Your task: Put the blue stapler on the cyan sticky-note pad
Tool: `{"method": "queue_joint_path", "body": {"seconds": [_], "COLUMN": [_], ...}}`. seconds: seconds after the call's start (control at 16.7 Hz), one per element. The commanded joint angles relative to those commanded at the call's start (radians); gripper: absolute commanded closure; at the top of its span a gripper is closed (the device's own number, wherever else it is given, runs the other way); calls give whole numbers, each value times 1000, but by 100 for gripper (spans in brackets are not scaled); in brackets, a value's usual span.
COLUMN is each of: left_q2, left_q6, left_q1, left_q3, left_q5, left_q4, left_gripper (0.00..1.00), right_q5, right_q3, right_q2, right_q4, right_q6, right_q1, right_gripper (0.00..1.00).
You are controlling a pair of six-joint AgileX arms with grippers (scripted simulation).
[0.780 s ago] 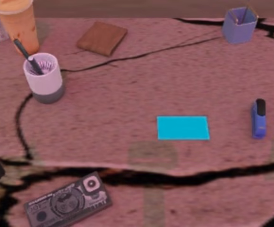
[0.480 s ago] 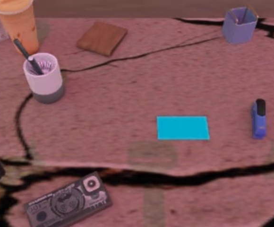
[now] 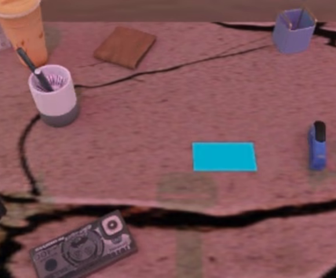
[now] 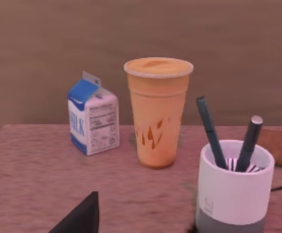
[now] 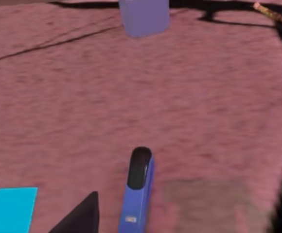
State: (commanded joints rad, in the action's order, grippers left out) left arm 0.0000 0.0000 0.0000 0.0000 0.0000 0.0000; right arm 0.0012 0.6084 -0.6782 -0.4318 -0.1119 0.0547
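Blue stapler [image 3: 317,146] lies flat near the worktop's right edge, well apart from the cyan sticky-note pad [image 3: 224,156] at mid-table; nothing grips it, task not begun. Small, narrow, blue body, black end pointing toward the far edge (toward the periwinkle pen cup [image 3: 294,29]). Right wrist camera looks down on the stapler, likely lining up a pick; claw opening cannot be told. Left arm parked at the left edge.

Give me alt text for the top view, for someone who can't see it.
A blue stapler lies on a pink table, apart from and right of a flat cyan sticky-note pad; a dark gripper shows at the left edge.
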Motion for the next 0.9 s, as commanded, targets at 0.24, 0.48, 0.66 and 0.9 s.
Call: {"method": "queue_joint_path", "body": {"seconds": [0.24, 0.48, 0.66, 0.9], "left_q2": [0, 0, 0, 0], "left_q6": [0, 0, 0, 0], "left_q1": [0, 0, 0, 0], "left_q3": [0, 0, 0, 0], "left_q5": [0, 0, 0, 0], "left_q4": [0, 0, 0, 0], "left_gripper": [0, 0, 0, 0], "right_q5": [4, 6, 5, 0], "right_q3": [350, 675, 882, 1093], "right_q2": [-456, -871, -1110, -1331], "right_q4": [-257, -497, -645, -779], "right_q6": [-59, -116, -154, -190], "right_q1": [32, 64, 84, 104], "right_gripper": [0, 0, 0, 0]}}
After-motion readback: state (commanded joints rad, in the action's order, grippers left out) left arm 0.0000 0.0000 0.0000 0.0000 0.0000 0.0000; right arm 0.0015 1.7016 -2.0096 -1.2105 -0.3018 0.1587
